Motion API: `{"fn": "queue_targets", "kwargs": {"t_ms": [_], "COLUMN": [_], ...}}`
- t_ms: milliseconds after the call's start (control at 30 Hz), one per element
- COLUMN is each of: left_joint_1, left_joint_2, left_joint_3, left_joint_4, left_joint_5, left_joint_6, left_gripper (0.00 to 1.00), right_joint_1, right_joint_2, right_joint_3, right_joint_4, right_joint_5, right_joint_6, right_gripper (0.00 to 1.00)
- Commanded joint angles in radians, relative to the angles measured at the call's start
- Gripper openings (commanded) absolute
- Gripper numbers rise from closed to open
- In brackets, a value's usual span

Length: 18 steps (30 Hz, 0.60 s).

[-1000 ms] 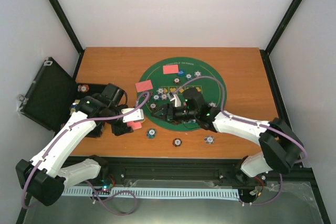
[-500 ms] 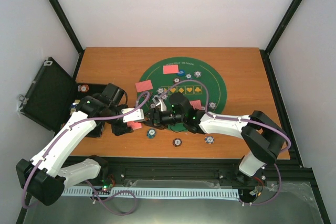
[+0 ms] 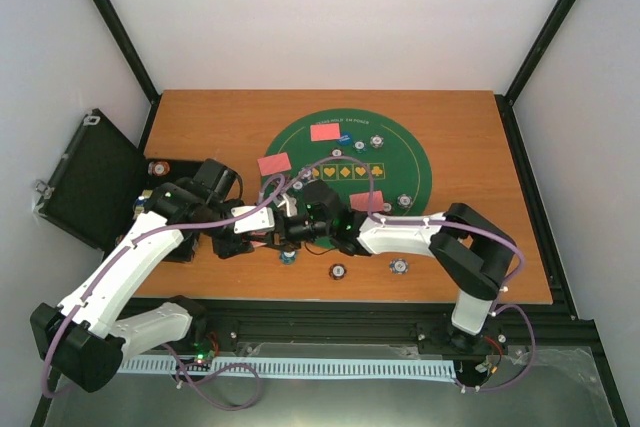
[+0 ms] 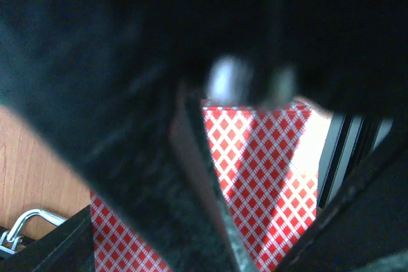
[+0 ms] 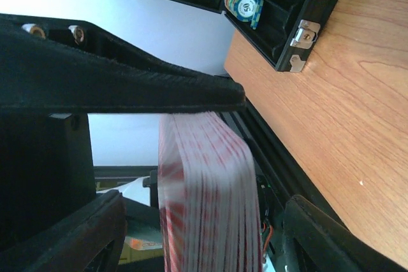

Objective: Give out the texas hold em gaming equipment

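**Step in hand: taking a card from the held deck**

1. State of the fingers. The left gripper (image 3: 250, 234) is clenched on the deck of cards (image 4: 255, 176). The red diamond backs fill the space between its fingers in the left wrist view. The right gripper (image 3: 283, 229) is released, its jaws spread. The deck's edge (image 5: 204, 202) stands in the gap just below the upper finger (image 5: 159, 87).

2. Position. The two grippers meet tip to tip above the table (image 3: 470, 147), just off the near-left edge of the green mat (image 3: 400, 162). Three dealt cards lie apart on and beside the mat, one (image 3: 325, 132) at its far side.

3. Recommended method.
   - Bring the right fingers onto the outermost card only. The fanned edges suggest that several cards could be pinched together.
   - Close gently, then draw the card along its own plane, away from the left fingers.
   - Keep the left grip firm, because a loosened deck may spill.

4. Caution. The chips (image 3: 338, 271) lie near, under the right arm. Lift clear before travelling.
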<state>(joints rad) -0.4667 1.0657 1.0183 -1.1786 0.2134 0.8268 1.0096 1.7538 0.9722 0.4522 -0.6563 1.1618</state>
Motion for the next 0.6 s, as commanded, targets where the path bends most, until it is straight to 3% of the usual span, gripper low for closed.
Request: {"fn": "queue_targets", "kwargs": {"t_ms": [0, 333, 567], "left_joint_1": [0.002, 0.002, 0.002], "left_joint_2": [-0.015, -0.025, -0.025], "left_joint_3": [0.031, 0.044, 0.055], "left_joint_4": [-0.005, -0.014, -0.018], "left_joint_5": [0.017, 0.017, 0.023], "left_joint_6": [0.007, 0.010, 0.008], "left_gripper": [0.11, 0.12, 0.11], "right_joint_1": [0.018, 0.007, -0.042], "right_joint_2": [0.036, 0.116, 0.097], "right_joint_3": [0.052, 0.029, -0.057], "right_joint_4": [0.072, 0.089, 0.114], "right_joint_5": [-0.016, -0.037, -0.036], "right_joint_6": [0.017, 0.027, 0.035], "right_gripper": [0.66, 0.60, 0.48]}}
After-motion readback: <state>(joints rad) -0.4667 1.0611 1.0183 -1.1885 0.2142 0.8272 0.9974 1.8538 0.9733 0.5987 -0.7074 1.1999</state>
